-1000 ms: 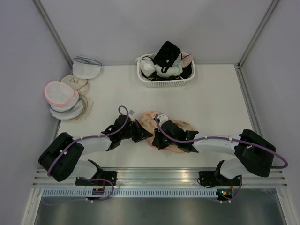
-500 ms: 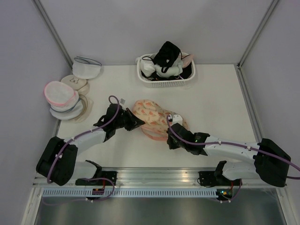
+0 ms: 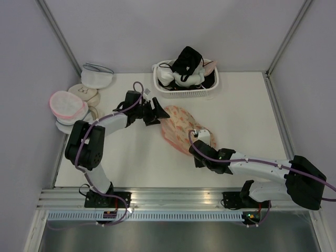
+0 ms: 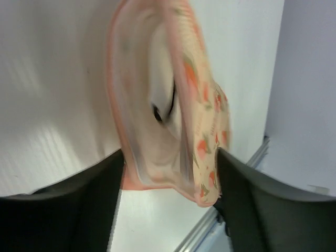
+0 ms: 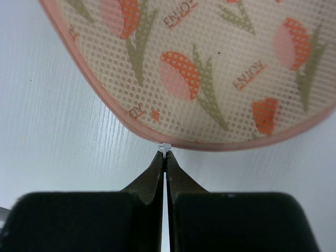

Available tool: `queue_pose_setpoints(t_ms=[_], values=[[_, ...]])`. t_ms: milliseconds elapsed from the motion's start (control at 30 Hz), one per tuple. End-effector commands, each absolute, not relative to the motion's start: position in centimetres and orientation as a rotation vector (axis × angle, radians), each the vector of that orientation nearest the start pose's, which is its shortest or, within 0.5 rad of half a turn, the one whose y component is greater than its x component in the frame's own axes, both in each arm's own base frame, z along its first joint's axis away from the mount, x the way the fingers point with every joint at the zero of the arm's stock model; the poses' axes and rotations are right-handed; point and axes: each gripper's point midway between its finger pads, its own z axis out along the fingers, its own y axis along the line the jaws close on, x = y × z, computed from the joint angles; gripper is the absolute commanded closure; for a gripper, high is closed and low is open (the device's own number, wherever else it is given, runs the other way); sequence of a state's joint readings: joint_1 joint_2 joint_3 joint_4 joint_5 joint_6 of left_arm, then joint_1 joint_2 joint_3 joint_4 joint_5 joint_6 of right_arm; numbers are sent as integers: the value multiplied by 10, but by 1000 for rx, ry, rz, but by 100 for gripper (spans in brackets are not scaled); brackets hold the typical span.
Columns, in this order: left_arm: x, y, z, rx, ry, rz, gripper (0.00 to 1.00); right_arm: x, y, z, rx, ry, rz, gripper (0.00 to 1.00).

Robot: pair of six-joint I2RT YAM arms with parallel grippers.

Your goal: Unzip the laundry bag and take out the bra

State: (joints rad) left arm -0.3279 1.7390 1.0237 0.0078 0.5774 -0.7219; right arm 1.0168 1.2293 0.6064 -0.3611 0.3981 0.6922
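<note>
The left end effector [image 3: 156, 113], opening at the far end of the laundry bag [image 3: 181, 128], has hauled it toward 11 o'clock. The right end effector [image 5: 166, 157] pinches the zip pull [image 5: 166, 149] at 5 o'clock. The mouth now gapes (bra [image 4: 161, 79] still inside), so extraction looks next.

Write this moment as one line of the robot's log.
left gripper: opening at floral laundry bag end | right gripper: pinching white zip pull | state: partly unzipped | bra: whitish, not yet out
</note>
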Motion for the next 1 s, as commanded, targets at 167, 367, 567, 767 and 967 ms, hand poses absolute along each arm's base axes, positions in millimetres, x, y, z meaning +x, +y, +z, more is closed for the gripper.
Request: queue_pose_setpoints(t_ms=[167, 367, 567, 767, 967], values=[[347, -218, 106, -286, 2328, -1075, 0, 177, 238, 53, -319, 2436, 396, 100], [270, -242, 102, -312, 2363, -1214, 0, 165, 303, 82, -518, 2324, 799, 100], [226, -285, 111, -280, 2345, -1384, 0, 163, 334, 88, -633, 2289, 912, 100], [215, -310, 89, -257, 2430, -1409, 2, 163, 344, 91, -633, 2271, 962, 99], [211, -312, 69, -294, 2447, -1445, 40, 163, 344, 100, -627, 2243, 988, 100]])
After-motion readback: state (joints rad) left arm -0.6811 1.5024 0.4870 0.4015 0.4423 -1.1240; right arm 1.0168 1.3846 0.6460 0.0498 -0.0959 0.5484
